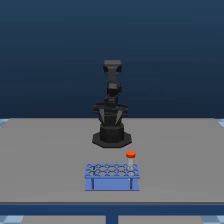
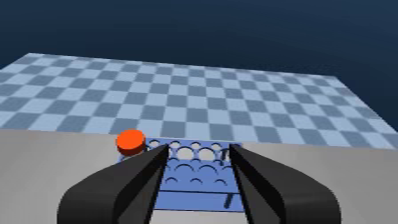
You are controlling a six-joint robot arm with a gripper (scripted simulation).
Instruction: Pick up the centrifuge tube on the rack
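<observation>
While the arm (image 1: 112, 107) stands folded upright behind the rack (image 1: 112, 177), its gripper (image 2: 197, 150) hangs spread and empty — the centrifuge tube (image 1: 130, 159) sits upright in the rack's corner hole.

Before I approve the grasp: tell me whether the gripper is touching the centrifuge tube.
Apart. The wrist view shows the gripper open, the centrifuge tube outside its fingers.

Dim even light, soft low-res pics, no glare.
</observation>
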